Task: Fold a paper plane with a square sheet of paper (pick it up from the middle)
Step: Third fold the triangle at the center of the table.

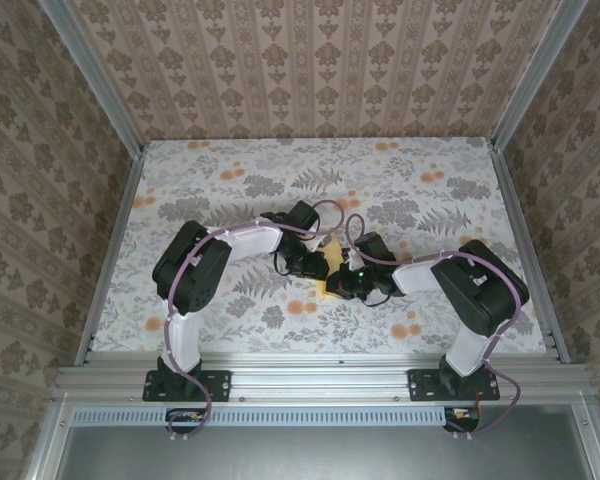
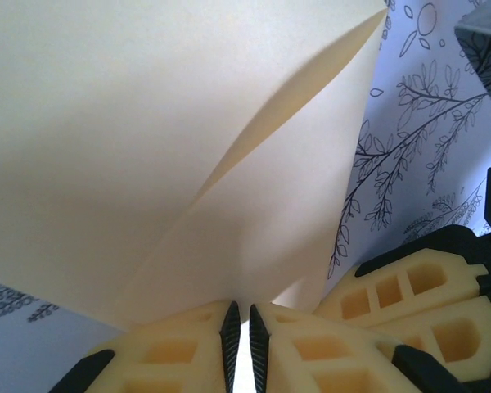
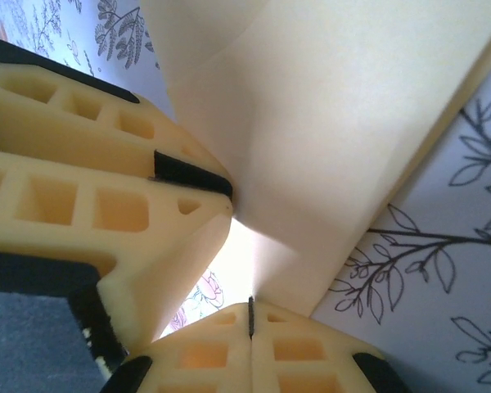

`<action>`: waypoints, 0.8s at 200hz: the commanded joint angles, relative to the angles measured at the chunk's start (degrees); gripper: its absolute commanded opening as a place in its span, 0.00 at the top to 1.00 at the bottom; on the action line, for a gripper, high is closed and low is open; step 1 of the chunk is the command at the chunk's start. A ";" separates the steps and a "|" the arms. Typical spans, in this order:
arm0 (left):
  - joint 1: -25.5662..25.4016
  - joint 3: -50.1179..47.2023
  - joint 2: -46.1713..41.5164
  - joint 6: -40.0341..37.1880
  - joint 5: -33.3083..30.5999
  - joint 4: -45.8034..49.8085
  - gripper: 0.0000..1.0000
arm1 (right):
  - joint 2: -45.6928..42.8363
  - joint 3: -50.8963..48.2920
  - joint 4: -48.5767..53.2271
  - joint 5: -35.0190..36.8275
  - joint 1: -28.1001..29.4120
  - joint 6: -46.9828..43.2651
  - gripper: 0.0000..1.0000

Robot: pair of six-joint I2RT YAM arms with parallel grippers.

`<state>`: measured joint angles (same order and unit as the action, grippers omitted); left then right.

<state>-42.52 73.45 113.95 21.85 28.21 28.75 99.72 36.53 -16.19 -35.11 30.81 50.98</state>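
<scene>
1. Patterned brown wallpaper closes in a table spread with a pale cloth printed with grey leaves and orange flowers (image 1: pixel 430 200), seen from above. Both arms reach to the middle. There the left gripper (image 1: pixel 313 265) and the right gripper (image 1: pixel 344 284) meet nose to nose over the yellow-orange square sheet of paper (image 1: pixel 331 248), which they largely cover. The sheet looks bent rather than flat, so I judge that a fold is being formed and the plane is far from done.

2. From the left wrist, the paper (image 2: pixel 188 147) rises off the cloth (image 2: pixel 425 139) as a bowed panel with one soft diagonal ridge. The left gripper's (image 2: pixel 244 327) black pads stand a thin slit apart, with the sheet's lower edge at their tips. I cannot tell whether they grip it. That ridge is not a sharp crease. A good fold probably needs the edges lined up first, then the ridge pressed flat against the cloth.

3. From the right wrist, the right gripper's (image 3: pixel 251 315) pads are pressed together, and the paper (image 3: pixel 335 123) runs down into them, apparently pinched. A ribbed yellow finger (image 3: pixel 106 164) of the left gripper touches the sheet just beside it. The right pinch should serve as the anchor. Any left-hand move should be small and made along the sheet, because pulling the two grippers apart could tear or skew such thin paper.
</scene>
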 commanded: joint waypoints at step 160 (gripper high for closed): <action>1.89 1.00 3.62 2.50 2.42 -4.27 0.77 | 3.25 0.47 0.77 2.07 2.06 0.65 0.91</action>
<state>-41.56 75.37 116.22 24.86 31.48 23.66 100.47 37.19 -16.80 -35.33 31.16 51.24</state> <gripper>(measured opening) 0.239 0.089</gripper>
